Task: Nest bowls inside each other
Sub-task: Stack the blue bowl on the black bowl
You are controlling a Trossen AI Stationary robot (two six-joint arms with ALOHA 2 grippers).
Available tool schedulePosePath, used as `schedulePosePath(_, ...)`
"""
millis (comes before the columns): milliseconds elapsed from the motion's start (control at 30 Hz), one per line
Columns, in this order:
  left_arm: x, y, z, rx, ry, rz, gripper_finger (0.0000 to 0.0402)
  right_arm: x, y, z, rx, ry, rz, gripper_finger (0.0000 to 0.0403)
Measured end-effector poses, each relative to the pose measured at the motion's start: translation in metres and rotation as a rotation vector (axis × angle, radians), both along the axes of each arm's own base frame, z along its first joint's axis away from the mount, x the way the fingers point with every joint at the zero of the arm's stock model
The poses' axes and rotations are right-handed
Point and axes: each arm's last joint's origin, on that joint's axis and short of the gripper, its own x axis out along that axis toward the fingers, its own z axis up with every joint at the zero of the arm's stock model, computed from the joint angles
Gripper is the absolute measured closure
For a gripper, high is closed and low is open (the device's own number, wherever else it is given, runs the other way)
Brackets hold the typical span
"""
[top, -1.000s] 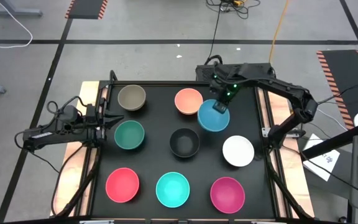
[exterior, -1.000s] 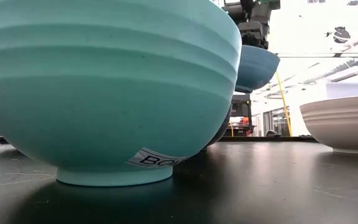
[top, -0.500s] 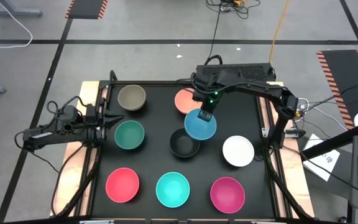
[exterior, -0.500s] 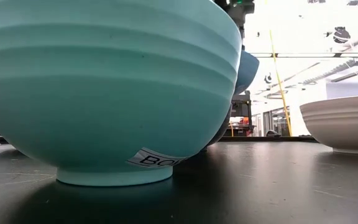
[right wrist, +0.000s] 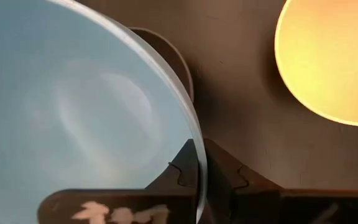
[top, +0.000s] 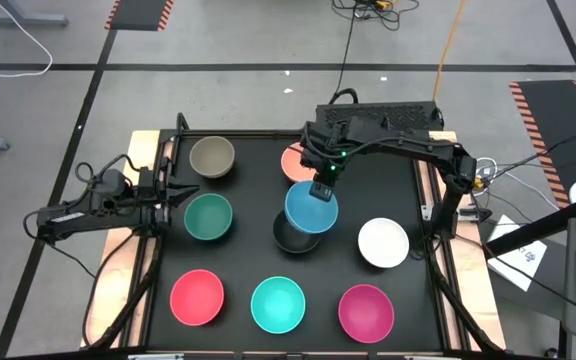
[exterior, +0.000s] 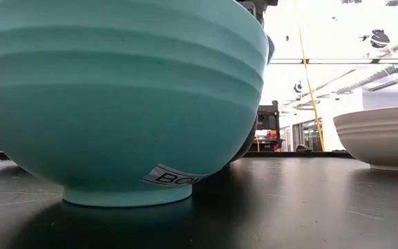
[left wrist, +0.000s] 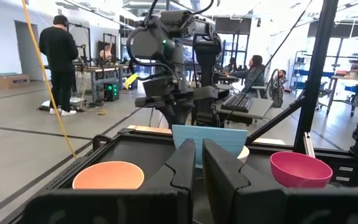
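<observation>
My right gripper [top: 320, 190] is shut on the blue bowl [top: 311, 208], which hangs over the far right part of the black bowl [top: 293, 236]. The peach-orange bowl [top: 292, 158] shows partly behind that arm. The olive-grey [top: 212, 157], dark green [top: 208, 217], white [top: 383, 242], red-pink [top: 197, 297], turquoise [top: 278, 305] and magenta [top: 366, 311] bowls stand on their bases on the black tabletop. At the table's left edge my left gripper [top: 184, 190] waits shut, pointing level at the bowls. My right gripper pinches the blue bowl's rim [right wrist: 197, 158] at its far side, with one finger [right wrist: 180, 169] inside the bowl and the other [right wrist: 232, 174] outside. The fingers slant down from the far side. The bowl hangs clear of the table, opening up, above the black bowl.
The black tabletop has a raised black frame [top: 423, 200] and wooden side strips. The turquoise bowl [exterior: 116, 104] fills most of the low view. People stand and sit in the room beyond the table [left wrist: 58, 56].
My right gripper has carried the blue bowl toward the table's left and near edges, from beside the peach-orange bowl to above the black bowl. The bowl stays lifted clear. The left arm has kept still.
</observation>
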Motion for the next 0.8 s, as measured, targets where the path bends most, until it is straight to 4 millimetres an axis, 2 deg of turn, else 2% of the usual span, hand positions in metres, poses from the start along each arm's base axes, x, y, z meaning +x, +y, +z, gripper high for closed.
schedulePosePath(233, 0.000, 0.000, 0.000, 0.000, 0.000, -0.001, 0.0371, 0.010, 0.007, -0.006, 0.018, -0.001, -0.011, 0.0403)
schedulePosePath(500, 0.000, 0.000, 0.000, 0.001, 0.000, -0.012, 0.0371, 0.025, 0.003, -0.039, 0.041, 0.104, 0.002, 0.0403)
schedulePosePath(633, 0.000, 0.000, 0.000, -0.001, 0.000, -0.012, 0.0371, 0.031, 0.007, -0.055, 0.058, 0.164, 0.017, 0.0403)
schedulePosePath(700, 0.000, 0.000, 0.000, -0.001, -0.001, -0.012, 0.0371, 0.034, 0.011, -0.057, 0.065, 0.178, 0.030, 0.0403)
schedulePosePath(800, 0.000, 0.000, 0.000, 0.000, -0.001, -0.013, 0.0371, 0.037, 0.016, -0.050, 0.061, 0.155, 0.046, 0.0403)
